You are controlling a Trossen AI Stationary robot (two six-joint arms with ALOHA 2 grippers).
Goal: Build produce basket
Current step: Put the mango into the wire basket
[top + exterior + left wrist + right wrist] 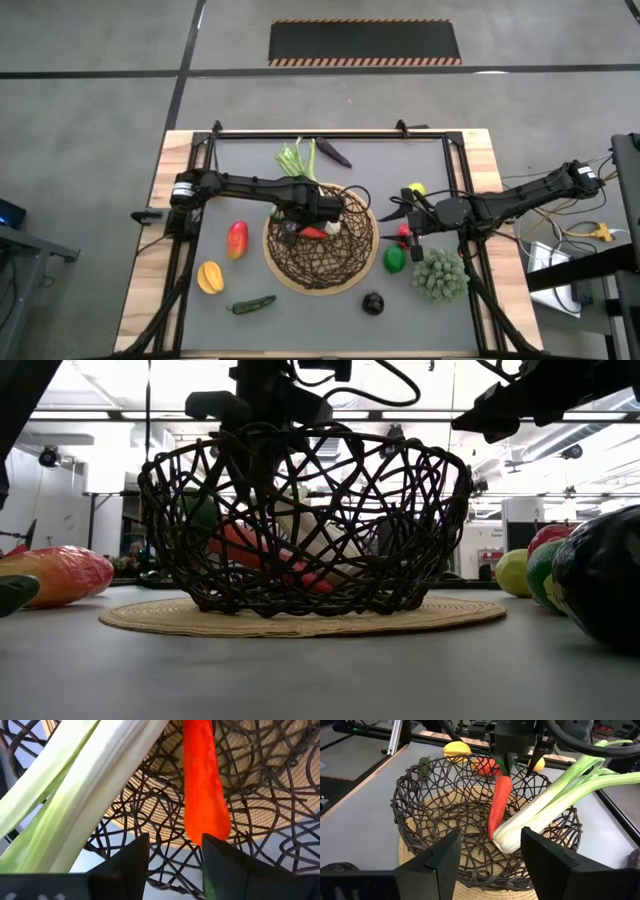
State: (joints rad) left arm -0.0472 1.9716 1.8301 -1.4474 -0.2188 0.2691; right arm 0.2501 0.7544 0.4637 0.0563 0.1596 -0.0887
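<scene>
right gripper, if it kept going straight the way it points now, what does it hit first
Probably the near wall of the basket: the right gripper, jaws open and empty, faces it across the mat. Past that wall lie the leek and the carrot. Depth is hard to judge, so it might pass over the rim.

In the left wrist view the leek (75,800) and the carrot (202,785) are both cut off by the picture's edge. In the low view the produce inside the basket (305,525) is largely screened by the wicker strands, and the dark fruit (605,580) on the surface is cropped at the frame's side.
</scene>
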